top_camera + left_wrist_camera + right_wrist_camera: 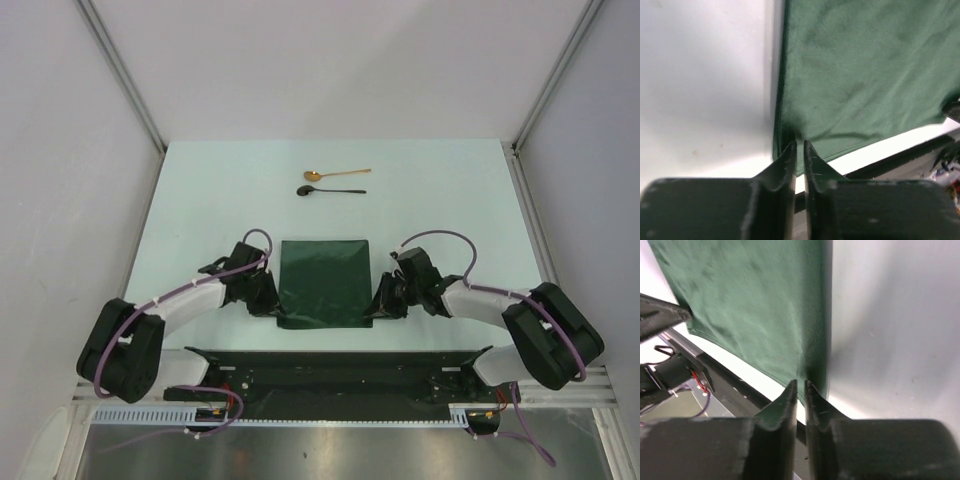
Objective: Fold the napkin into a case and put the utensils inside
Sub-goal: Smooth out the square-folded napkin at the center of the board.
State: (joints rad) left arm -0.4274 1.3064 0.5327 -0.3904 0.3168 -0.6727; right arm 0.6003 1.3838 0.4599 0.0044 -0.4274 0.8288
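Observation:
The dark green napkin [322, 280] lies in the near middle of the table, its near edge slightly raised. My left gripper [275, 308] is at its near left corner. In the left wrist view the cloth [860, 75] puckers where the gripper [798, 145] is shut on it. My right gripper [375, 308] is at the near right corner and pinches the napkin [755, 305] between its narrow jaws [801, 384]. The utensils lie side by side at the far middle, the gold spoon [335, 174] behind the black spoon [330, 190], apart from the cloth. No case shape shows.
The pale table [200, 200] is boxed in by white walls and slanted metal posts [120, 70]. A black base rail [330, 365] runs along the near edge just in front of the napkin's near hem. Both arms reach inward from the near corners.

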